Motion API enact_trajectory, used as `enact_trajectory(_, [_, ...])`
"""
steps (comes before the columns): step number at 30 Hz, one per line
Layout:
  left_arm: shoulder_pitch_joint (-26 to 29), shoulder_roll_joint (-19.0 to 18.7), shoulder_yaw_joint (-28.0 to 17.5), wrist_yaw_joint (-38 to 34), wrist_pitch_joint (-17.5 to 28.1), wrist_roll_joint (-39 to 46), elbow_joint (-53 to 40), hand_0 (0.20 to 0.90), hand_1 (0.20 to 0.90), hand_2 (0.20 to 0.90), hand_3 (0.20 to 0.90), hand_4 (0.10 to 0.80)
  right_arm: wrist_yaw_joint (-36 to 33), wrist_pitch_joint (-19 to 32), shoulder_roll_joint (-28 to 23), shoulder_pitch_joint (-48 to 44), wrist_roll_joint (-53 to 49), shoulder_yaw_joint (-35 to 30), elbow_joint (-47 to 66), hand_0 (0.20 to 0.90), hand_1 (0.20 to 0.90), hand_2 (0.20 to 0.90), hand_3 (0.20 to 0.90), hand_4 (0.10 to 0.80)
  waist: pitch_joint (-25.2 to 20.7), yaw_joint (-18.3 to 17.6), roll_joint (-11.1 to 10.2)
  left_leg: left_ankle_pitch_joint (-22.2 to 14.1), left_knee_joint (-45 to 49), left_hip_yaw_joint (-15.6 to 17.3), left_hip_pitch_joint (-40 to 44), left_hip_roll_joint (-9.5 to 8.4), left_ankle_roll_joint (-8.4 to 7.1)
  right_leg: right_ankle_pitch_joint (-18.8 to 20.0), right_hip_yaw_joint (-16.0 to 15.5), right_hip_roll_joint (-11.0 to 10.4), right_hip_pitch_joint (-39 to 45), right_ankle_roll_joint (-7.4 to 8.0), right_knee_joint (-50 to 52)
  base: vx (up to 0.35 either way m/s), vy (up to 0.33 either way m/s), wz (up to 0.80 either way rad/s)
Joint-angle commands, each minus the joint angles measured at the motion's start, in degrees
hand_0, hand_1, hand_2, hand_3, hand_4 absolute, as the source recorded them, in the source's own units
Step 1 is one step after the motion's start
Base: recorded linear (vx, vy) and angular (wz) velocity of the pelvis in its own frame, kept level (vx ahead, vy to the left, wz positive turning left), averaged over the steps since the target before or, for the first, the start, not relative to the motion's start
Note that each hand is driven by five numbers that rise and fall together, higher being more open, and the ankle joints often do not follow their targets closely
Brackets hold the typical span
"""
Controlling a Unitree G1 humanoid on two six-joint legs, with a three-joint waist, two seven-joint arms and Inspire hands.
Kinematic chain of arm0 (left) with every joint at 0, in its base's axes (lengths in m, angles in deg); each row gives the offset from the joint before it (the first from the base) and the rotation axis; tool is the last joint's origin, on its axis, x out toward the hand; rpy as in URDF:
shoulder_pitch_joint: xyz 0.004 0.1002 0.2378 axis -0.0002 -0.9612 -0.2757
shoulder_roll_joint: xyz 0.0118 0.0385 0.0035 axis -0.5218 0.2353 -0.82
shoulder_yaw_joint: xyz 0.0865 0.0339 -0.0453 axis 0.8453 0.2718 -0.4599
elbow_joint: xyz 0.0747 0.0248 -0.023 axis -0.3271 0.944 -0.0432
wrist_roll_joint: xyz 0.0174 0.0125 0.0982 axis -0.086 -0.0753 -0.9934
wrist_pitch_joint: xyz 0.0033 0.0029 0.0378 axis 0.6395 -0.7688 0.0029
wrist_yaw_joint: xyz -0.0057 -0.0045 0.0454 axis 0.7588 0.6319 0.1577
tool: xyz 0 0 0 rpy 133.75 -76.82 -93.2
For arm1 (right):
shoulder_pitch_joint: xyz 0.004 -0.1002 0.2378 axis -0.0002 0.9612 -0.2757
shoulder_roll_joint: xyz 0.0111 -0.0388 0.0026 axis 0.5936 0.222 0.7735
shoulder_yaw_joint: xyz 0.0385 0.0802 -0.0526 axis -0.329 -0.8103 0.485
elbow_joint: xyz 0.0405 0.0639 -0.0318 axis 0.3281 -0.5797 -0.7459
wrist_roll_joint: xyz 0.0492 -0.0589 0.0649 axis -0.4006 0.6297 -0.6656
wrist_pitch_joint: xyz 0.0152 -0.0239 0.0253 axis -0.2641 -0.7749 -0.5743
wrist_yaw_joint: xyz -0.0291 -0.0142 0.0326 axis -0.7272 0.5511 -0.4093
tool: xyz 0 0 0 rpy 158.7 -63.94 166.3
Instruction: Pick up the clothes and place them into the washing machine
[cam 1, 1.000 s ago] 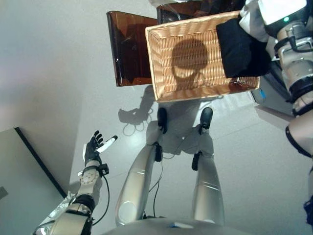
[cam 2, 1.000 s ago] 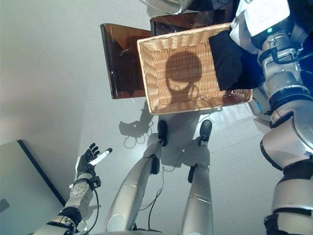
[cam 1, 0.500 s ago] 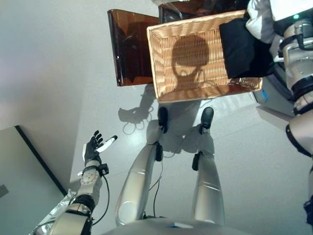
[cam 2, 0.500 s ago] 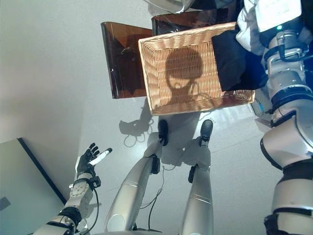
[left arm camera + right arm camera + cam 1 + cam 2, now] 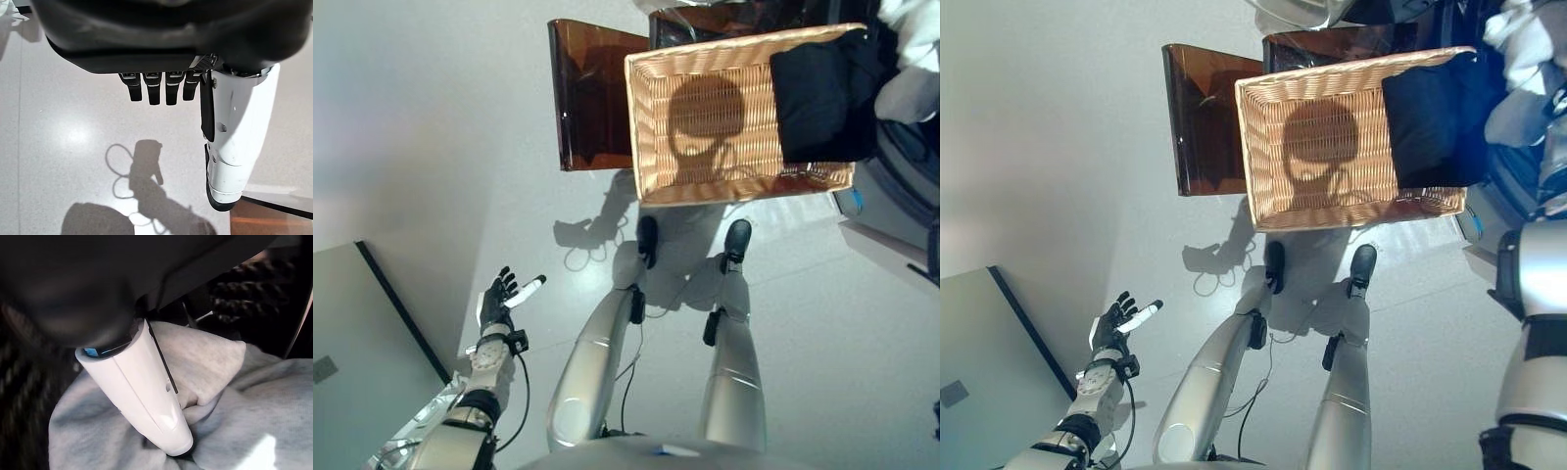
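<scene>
The wicker basket (image 5: 705, 147) rests on the dark brown box (image 5: 587, 98), with a dark garment (image 5: 818, 93) lying in its right end. My right hand (image 5: 146, 391) is shut on a light grey garment (image 5: 230, 382), its white-covered thumb pressed into the cloth. This garment also shows in the right eye view (image 5: 1528, 59), held up past the basket's right end by the washing machine (image 5: 901, 186). A dark perforated surface (image 5: 254, 279) lies just behind the cloth. My left hand (image 5: 496, 302) is open and empty, low over the floor at the left.
A dark line on the floor (image 5: 401, 308) bounds a grey panel at the lower left. The machine's body stands close along the right side of the basket.
My right hand has moved and closed on the light grey garment by the machine. The camera has shifted a little. The left hand has not moved.
</scene>
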Motion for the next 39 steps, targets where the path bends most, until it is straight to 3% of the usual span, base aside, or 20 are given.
enact_trajectory(1, [-4.78, -5.41, 1.08, -1.1, -0.13, 1.06, 1.3, 0.9, 0.9, 0.9, 0.9, 0.8, -4.13, 9.05, -7.83, -8.28, -12.13, 4.47, 4.09, 0.2, 0.2, 0.2, 0.2, 0.3, -1.85, 0.53, 4.38, 5.48, -15.94, -2.62, 9.43, 1.41, -7.98, -6.31, -2.47, 3.65, 4.99, 0.27, 1.59, 0.05, -0.003, -0.02])
enact_trajectory(9, [-4.68, -4.84, 1.84, -1.33, -1.15, 2.32, 2.09, 0.9, 0.9, 0.9, 0.9, 0.8, -3.21, 15.94, -6.86, -8.5, -33.5, -4.09, 6.1, 0.2, 0.2, 0.2, 0.2, 0.3, -1.83, 0.21, 4.78, 5.28, -15.94, -2.59, 9.13, 1.66, -7.84, -7.07, -2.12, 3.9, 4.17, 0.14, 2.09, 0.006, 0.0, 0.0])
enact_trajectory(14, [-4.59, -4.16, 2.35, -1.33, -1.97, 3.8, 3.52, 0.9, 0.9, 0.9, 0.9, 0.8, -2.74, 22.95, -3.87, -7.29, -46.88, -11.82, 9.5, 0.2, 0.2, 0.2, 0.2, 0.3, -1.55, 0.58, 5.94, 5.44, -15.94, -2.82, 8.44, 1.7, -7.77, -7.77, -1.66, 4.13, 2.79, 0.01, 3.1, 0.024, -0.011, -0.01])
enact_trajectory(22, [-3.84, -3.02, 3.27, -2.1, -0.56, 5.66, 3.35, 0.9, 0.9, 0.9, 0.9, 0.8, -6.27, 31.68, -1.68, -6.99, -47.98, -17.21, 19.63, 0.2, 0.2, 0.2, 0.2, 0.3, -0.57, 1.35, 8.61, 5.93, -15.94, -3.13, 6.38, 1.85, -7.77, -9.6, -1.08, 4.34, -1.2, -0.04, 6.07, 0.006, -0.025, 0.0])
enact_trajectory(28, [-3.73, -3.28, 3.32, -2.19, 0.48, 6.74, 2.74, 0.9, 0.9, 0.9, 0.9, 0.8, -9.58, 34.67, -4.9, -11.35, -46.51, -14.94, 21.95, 0.2, 0.2, 0.2, 0.2, 0.3, -0.84, 1.71, 9.35, 6.23, -15.94, -3.54, 5.48, 2.19, -8.24, -11.37, -0.57, 4.68, -3.29, -0.05, 8.54, 0.036, -0.055, -0.01])
enact_trajectory(32, [-4.63, -3.68, 3.18, -2.78, 1.01, 7.25, 2.65, 0.9, 0.9, 0.9, 0.9, 0.8, -13.55, 39.48, -8.86, -15.35, -47.07, -13.76, 22.82, 0.2, 0.2, 0.2, 0.2, 0.3, -1.37, 1.56, 9.56, 5.81, -15.94, -4.21, 5.11, 2.42, -8.61, -12.99, -0.55, 4.81, -4.33, 0.02, 9.79, 0.023, -0.059, 0.02])
enact_trajectory(37, [-4.91, -3.38, 3.97, -3.03, 1.35, 6.76, 3.47, 0.9, 0.9, 0.9, 0.9, 0.8, -15.12, 38.59, -10.34, -16.0, -45.56, -12.67, 21.21, 0.2, 0.2, 0.2, 0.2, 0.3, -1.5, 1.39, 9.79, 6.28, -15.94, -4.37, 4.39, 2.5, -8.74, -12.85, -0.67, 5.14, -5.62, -0.21, 10.74, -0.001, -0.038, 0.03])
enact_trajectory(38, [-4.76, -3.39, 4.17, -3.1, 1.49, 6.73, 3.34, 0.9, 0.9, 0.9, 0.9, 0.8, -14.77, 37.71, -10.24, -15.78, -45.21, -12.33, 20.73, 0.263, 0.263, 0.263, 0.263, 0.345, -1.52, 1.36, 9.78, 6.24, -15.94, -4.38, 4.42, 2.54, -8.74, -12.87, -0.75, 5.11, -5.65, -0.21, 10.84, 0.0, 0.0, 0.0])
enact_trajectory(39, [-4.67, -3.38, 4.33, -3.25, 1.48, 6.6, 3.56, 0.9, 0.9, 0.9, 0.9, 0.8, -15.06, 37.06, -10.37, -15.73, -45.05, -12.0, 19.33, 0.9, 0.9, 0.9, 0.9, 0.8, -1.6, 1.38, 9.82, 6.21, -15.94, -4.41, 4.44, 2.53, -8.74, -12.94, -0.76, 5.14, -5.65, -0.23, 10.96, -0.002, -0.024, -0.05])
